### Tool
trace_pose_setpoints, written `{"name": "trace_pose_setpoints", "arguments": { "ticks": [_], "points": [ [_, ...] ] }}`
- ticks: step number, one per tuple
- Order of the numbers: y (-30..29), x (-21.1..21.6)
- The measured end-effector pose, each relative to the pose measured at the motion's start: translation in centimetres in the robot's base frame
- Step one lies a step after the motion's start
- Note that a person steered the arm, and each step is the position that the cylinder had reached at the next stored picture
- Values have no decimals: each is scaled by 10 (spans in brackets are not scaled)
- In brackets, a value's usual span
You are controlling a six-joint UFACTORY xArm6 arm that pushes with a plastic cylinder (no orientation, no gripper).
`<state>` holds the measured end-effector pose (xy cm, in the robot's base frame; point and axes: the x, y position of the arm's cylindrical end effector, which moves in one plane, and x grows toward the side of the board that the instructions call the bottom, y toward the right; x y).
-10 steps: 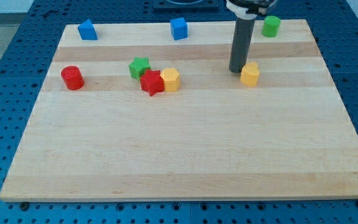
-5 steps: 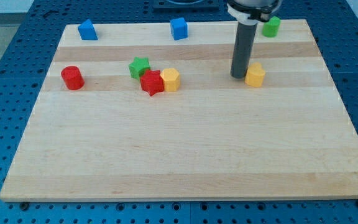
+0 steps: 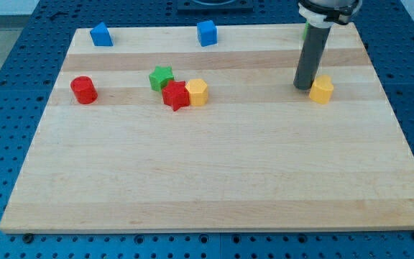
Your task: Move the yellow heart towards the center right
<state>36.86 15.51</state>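
The yellow heart (image 3: 322,90) lies on the wooden board (image 3: 214,173) at the view's right, in the upper part. My tip (image 3: 304,87) stands just left of it, touching or nearly touching its left side. The dark rod rises from there toward the view's top.
A yellow hexagon (image 3: 197,92), red star (image 3: 175,96) and green star (image 3: 161,77) cluster left of centre. A red cylinder (image 3: 83,90) is at the left. Two blue blocks (image 3: 100,34) (image 3: 206,33) sit along the top. A green block (image 3: 305,30) is mostly hidden behind the rod.
My tip has moved to the view's right and slightly down, pushing the yellow heart rightward with it. The rod now covers most of the green block. Other blocks have not moved.
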Motion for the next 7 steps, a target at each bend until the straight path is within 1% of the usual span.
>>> {"name": "trace_pose_setpoints", "arguments": {
  "ticks": [1, 2, 3, 4, 5, 7],
  "points": [
    [-2, -16],
    [-5, -23],
    [-19, -19],
    [-24, 12],
    [-22, 24],
    [-4, 22]
  ]
}}
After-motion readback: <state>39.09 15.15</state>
